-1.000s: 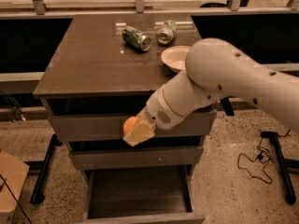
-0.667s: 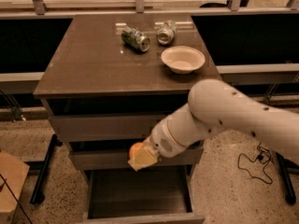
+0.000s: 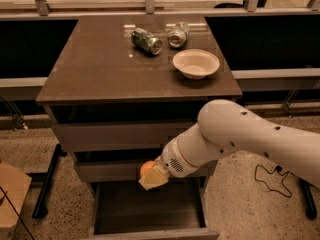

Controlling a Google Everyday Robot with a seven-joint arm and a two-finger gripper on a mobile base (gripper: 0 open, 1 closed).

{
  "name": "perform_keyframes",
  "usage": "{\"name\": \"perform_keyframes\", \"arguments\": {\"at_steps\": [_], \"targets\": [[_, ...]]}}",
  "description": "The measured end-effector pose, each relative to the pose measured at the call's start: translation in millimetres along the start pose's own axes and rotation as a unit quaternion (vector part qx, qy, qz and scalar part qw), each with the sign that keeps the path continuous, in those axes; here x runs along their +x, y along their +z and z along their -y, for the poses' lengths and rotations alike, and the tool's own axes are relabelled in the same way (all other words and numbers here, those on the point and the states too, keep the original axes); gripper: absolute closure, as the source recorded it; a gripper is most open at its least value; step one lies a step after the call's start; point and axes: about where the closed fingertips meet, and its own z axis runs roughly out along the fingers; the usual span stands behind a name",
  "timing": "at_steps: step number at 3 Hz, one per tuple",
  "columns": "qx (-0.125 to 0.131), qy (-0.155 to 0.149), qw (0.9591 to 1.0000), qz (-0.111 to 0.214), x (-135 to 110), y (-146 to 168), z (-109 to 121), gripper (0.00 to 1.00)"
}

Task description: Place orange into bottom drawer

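The orange point(image 3: 146, 168) is small and round, and only its upper left part shows behind the pale fingers point(image 3: 155, 178) of my gripper point(image 3: 151, 175), which is shut on it. My white arm reaches in from the right. The gripper holds the orange in front of the middle drawer front, just above the open bottom drawer point(image 3: 150, 209). That drawer is pulled out, with a dark rectangular interior, and nothing shows inside it.
On the brown cabinet top point(image 3: 95, 69) lie two crushed green cans point(image 3: 146, 40) point(image 3: 177, 34) and a beige bowl point(image 3: 196, 63). A cardboard box point(image 3: 9, 196) stands on the floor at left. A black cable point(image 3: 272, 181) lies on the floor at right.
My arm has dropped lower, carrying the orange down from the top drawer's level to just above the open bottom drawer. The bowl, partly hidden before, is now in full view.
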Motion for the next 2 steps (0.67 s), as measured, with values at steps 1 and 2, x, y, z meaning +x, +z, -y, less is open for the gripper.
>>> {"name": "perform_keyframes", "arguments": {"at_steps": [1,2], "targets": [[-0.002,0.039,0.9992,0.012,26,26,14,1.00],[-0.013,0.079,0.9960,0.039,51,62,37,1.00]]}}
